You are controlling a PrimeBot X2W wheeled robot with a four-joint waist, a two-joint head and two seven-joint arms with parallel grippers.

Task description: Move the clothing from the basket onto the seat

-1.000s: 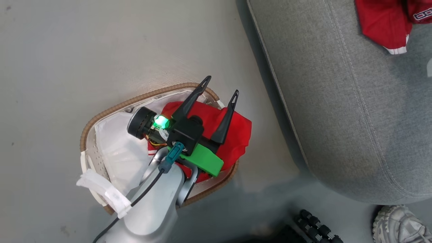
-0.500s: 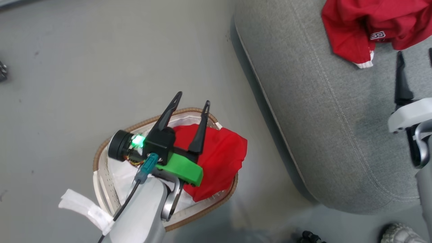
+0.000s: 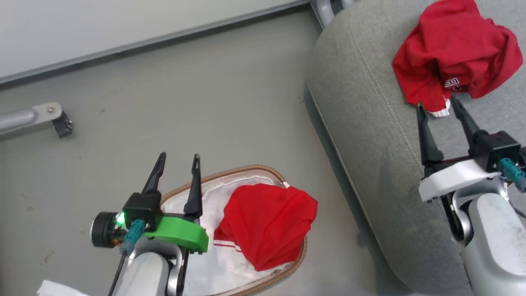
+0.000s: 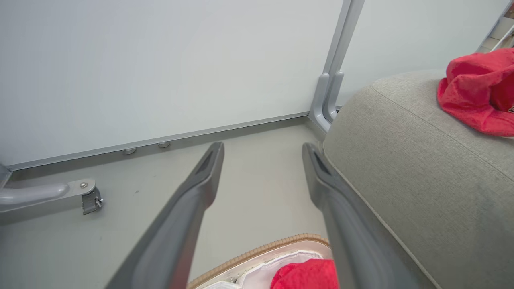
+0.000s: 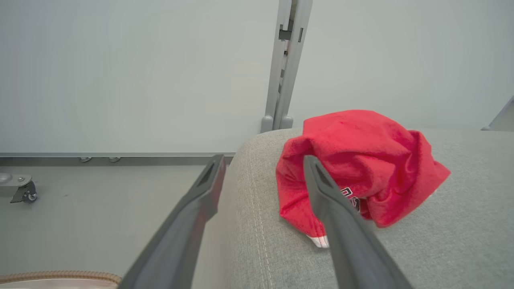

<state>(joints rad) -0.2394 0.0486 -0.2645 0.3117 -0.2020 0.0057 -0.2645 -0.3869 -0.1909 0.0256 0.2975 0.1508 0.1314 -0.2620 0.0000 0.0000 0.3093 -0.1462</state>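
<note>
**One on the seat, one left to fetch**

Rising open and empty over the basket point(image 3: 230, 172)'s left side: left fingers point(image 3: 194, 185). Open too: right fingers point(image 3: 426, 135), just short of the red garment point(image 3: 452, 61) bunched far right on the seat point(image 3: 370, 135). In the basket, on a white liner point(image 3: 213, 263): second garment point(image 3: 267, 222), overhanging the right rim.

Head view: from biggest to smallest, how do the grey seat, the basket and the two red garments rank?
1. seat, largest by far.
2. basket, partly cut off at the bottom.
3. garment on the seat.
4. garment in the basket.
</note>
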